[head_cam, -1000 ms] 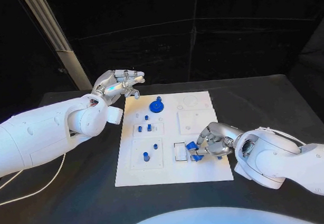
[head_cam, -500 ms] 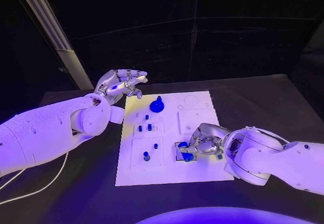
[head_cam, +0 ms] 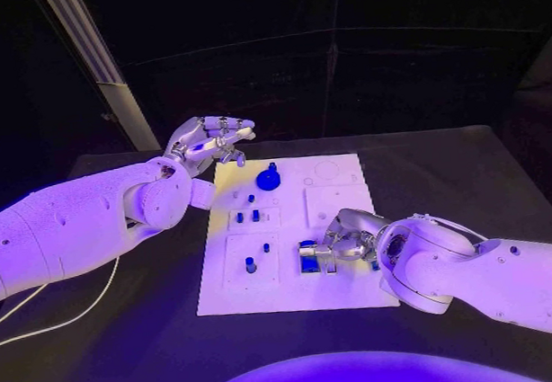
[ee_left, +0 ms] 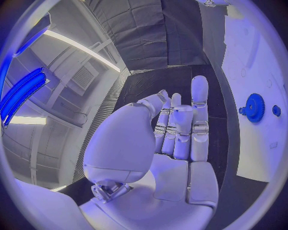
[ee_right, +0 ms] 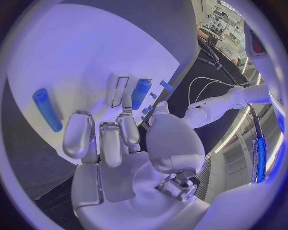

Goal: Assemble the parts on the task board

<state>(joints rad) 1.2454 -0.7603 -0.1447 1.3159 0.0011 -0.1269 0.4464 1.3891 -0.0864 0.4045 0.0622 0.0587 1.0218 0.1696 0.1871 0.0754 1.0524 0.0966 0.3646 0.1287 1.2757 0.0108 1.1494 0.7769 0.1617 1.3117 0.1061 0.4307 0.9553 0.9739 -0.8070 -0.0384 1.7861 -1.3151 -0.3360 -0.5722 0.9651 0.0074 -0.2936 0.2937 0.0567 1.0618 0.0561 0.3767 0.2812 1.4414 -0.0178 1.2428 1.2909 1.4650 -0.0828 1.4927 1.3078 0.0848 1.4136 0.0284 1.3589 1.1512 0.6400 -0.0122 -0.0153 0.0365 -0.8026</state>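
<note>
The right hand [head_cam: 347, 242] rests a finger on a blue part [head_cam: 308, 250] in a rectangular slot on the task board [head_cam: 349, 288], while the left hand [head_cam: 207, 141], fingers curled on nothing, hovers off the board's far corner near the blue gear [head_cam: 268, 179].

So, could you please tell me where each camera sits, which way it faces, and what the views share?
Head view: on the robot's head, looking down at the black table and the task board; both white arms enter.
Left wrist view: behind the left robot hand, facing past its fingers at the board's edge and the blue gear.
Right wrist view: behind the right robot hand, facing the board and a blue cylinder close beyond its fingertips.
Shared: head and left wrist views both show the gear.
</note>
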